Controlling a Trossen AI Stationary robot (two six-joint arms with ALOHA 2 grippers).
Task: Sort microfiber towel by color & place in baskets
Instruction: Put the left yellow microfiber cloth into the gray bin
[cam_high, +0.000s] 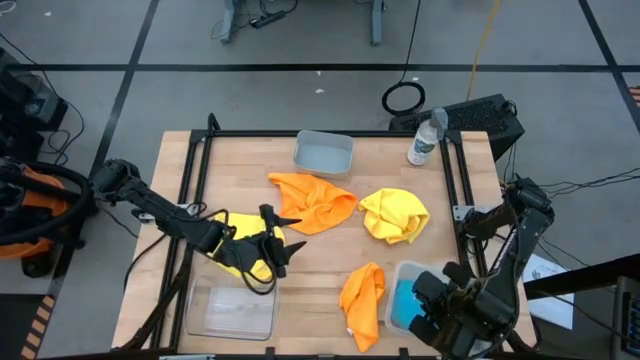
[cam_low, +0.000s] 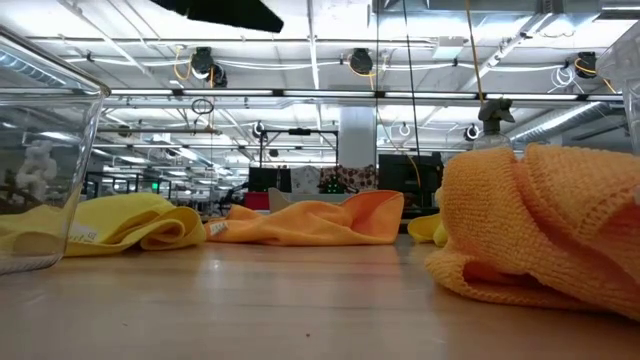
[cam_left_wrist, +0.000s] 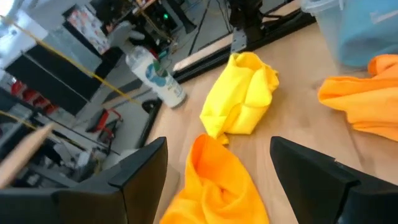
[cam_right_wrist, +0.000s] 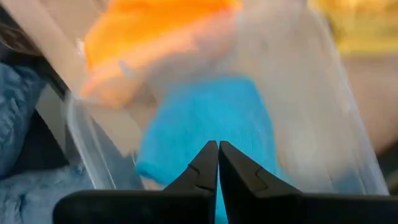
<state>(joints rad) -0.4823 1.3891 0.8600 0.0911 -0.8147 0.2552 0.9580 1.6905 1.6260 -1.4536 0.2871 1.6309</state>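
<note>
At the near right corner the right gripper (cam_right_wrist: 217, 163) hangs over a clear bin (cam_high: 404, 272), fingers pressed together on nothing. A blue towel (cam_high: 406, 303) lies in that bin; the arm covers much of it from above, and whether a second blue cloth lies with it cannot be told. Through the bin's cloudy wall the wrist view shows a soft blue mass and an orange cloth.

Just left of that bin lies a crumpled orange towel (cam_high: 363, 300), long and narrow, its looped pile clear in the low view. At the near left stands the other clear bin (cam_high: 230, 312), shallow, round-cornered, with nothing in it, right at the table's near edge.

Just beyond it the left gripper (cam_high: 283, 238) reaches over a yellow towel (cam_high: 244, 256), fingers spread wide and gripping nothing; the arm hides much of that cloth.

Mid-table, a second orange towel (cam_high: 315, 201) lies crumpled, and to its right a second yellow towel (cam_high: 395, 215) is bunched in soft folds. Bare wood lies open between these cloths and the near ones.

At the far edge sit the small greyish bin (cam_high: 323, 152) and, to its right, a clear spray bottle (cam_high: 425, 140) standing by the table's black frame (cam_high: 455, 165).
</note>
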